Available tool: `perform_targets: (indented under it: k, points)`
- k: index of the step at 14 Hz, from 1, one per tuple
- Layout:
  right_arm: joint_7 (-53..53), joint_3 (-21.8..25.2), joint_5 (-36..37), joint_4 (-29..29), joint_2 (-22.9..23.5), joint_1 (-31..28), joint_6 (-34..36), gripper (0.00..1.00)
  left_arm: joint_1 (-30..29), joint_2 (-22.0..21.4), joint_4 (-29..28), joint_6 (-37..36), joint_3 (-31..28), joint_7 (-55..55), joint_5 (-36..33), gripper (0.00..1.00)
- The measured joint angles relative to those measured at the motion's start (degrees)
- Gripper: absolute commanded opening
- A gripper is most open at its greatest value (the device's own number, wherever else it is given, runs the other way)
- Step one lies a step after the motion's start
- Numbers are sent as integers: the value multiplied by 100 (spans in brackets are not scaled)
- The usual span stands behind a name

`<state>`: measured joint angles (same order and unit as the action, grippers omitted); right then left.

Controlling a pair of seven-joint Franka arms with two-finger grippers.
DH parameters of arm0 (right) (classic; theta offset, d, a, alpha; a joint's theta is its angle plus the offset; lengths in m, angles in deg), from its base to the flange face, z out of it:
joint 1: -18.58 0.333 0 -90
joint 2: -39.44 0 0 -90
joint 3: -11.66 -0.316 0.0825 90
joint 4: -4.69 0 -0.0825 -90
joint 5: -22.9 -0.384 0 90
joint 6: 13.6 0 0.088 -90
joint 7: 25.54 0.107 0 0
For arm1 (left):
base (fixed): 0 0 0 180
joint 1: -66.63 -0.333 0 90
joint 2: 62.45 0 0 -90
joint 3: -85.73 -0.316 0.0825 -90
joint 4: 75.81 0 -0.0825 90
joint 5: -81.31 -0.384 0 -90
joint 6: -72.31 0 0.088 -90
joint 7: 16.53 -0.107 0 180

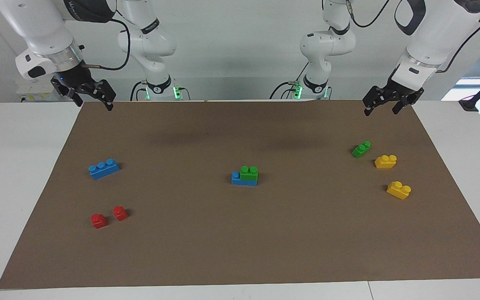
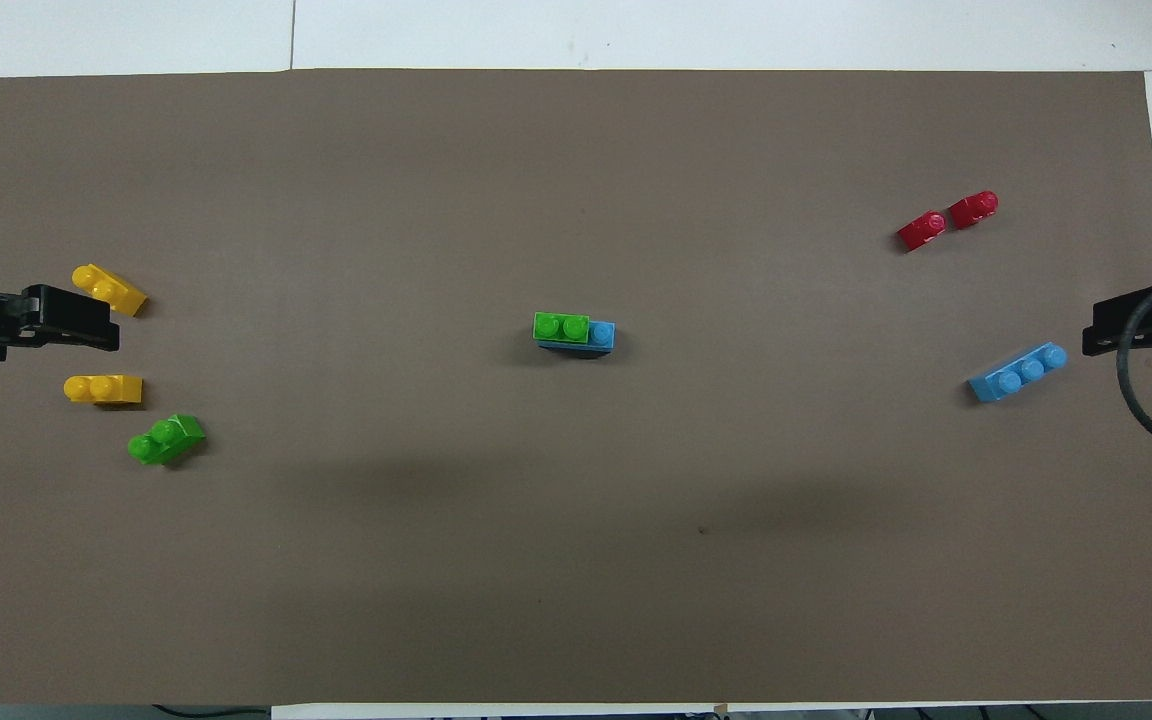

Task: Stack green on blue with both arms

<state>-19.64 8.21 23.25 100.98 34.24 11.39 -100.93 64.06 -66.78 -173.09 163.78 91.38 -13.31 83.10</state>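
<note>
Brown paper mat (image 1: 240,250) is spread across the white table. Left gripper (image 1: 381,106) and right gripper (image 1: 92,99) are raised over the middles of the mat's left and right edges, jaws spread, nothing held. Mid-mat, a green two-stud plastic brick (image 1: 249,173) is seated on a blue three-stud plastic brick (image 1: 236,179).

White arms (image 1: 427,37) — black claws, cables

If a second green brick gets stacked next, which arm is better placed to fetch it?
Left. Its open tool hangs over the mat's edge at the loose green brick's end; the right tool is at the other end.
</note>
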Motion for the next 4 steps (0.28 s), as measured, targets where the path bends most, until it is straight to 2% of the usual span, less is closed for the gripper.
perform_targets:
  k: [4]
  points:
    - [-440,0,1,0,4,0,-1,100,0,-4,0,-1,0,6,0,100]
